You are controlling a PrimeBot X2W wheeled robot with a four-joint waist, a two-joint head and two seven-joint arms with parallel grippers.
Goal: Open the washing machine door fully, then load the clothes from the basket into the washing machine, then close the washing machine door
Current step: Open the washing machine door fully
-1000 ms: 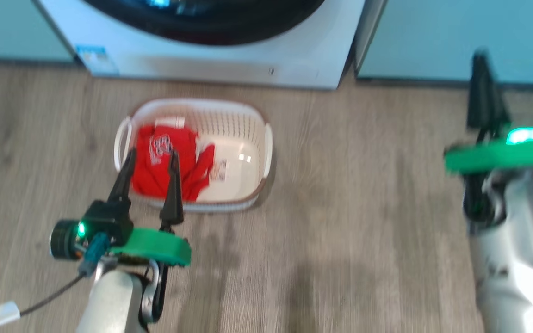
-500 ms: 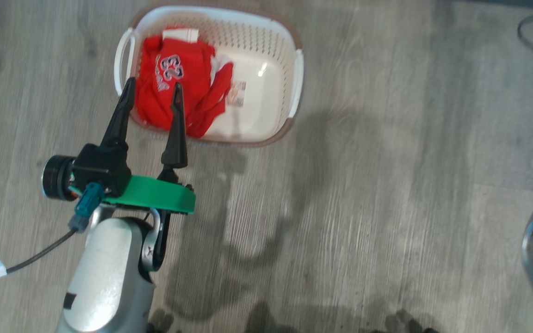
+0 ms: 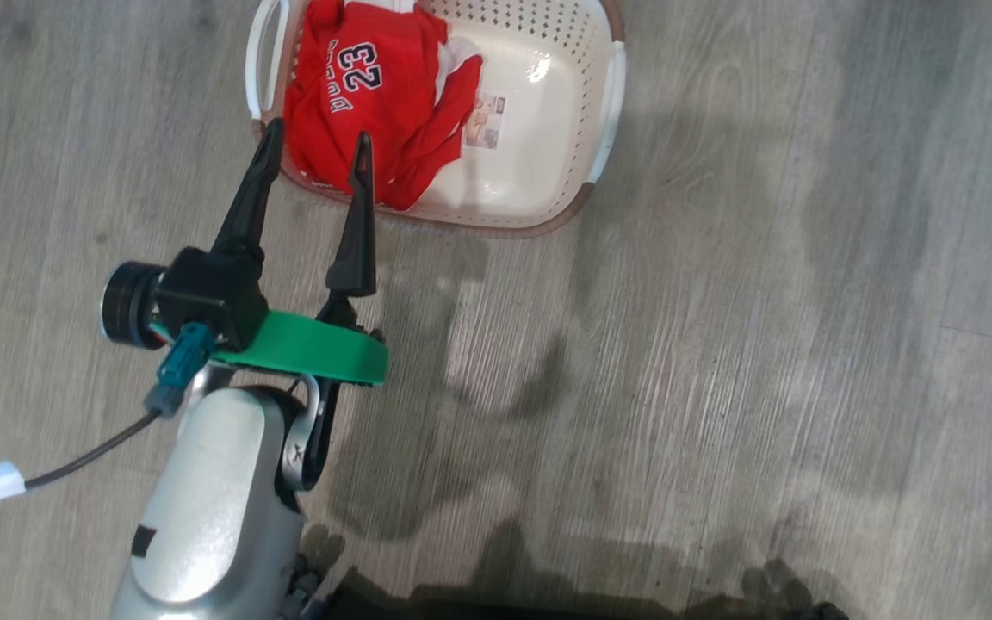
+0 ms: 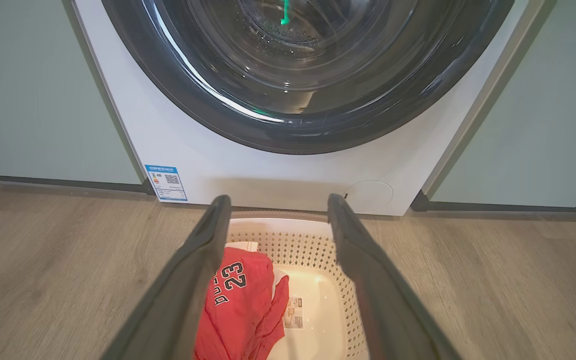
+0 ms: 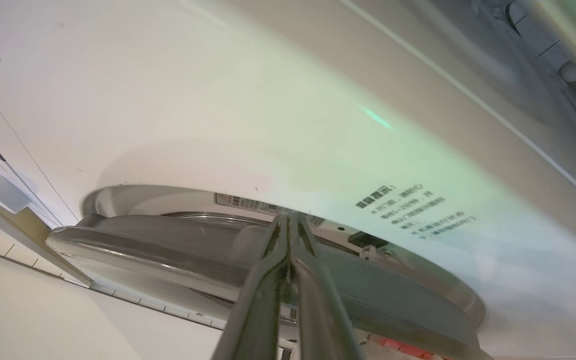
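Head cam tipped way down over the last second

The whole head view swung toward the floor (image 3: 720, 344), so that's the camera moving, not the stuff. The basket (image 3: 610, 103) went from mid-frame to jammed against the top edge with its far rim cut off, and it looks a bit more turned in the picture. The clothes (image 3: 375, 95) were a red blur before, and now the white-edged black "23" reads cleanly. The left gripper (image 3: 319, 131) sits higher in frame, fingertips at the basket's near left corner rather than halfway along its left side. A dark shadow (image 3: 548, 594) has crept in along the bottom edge.
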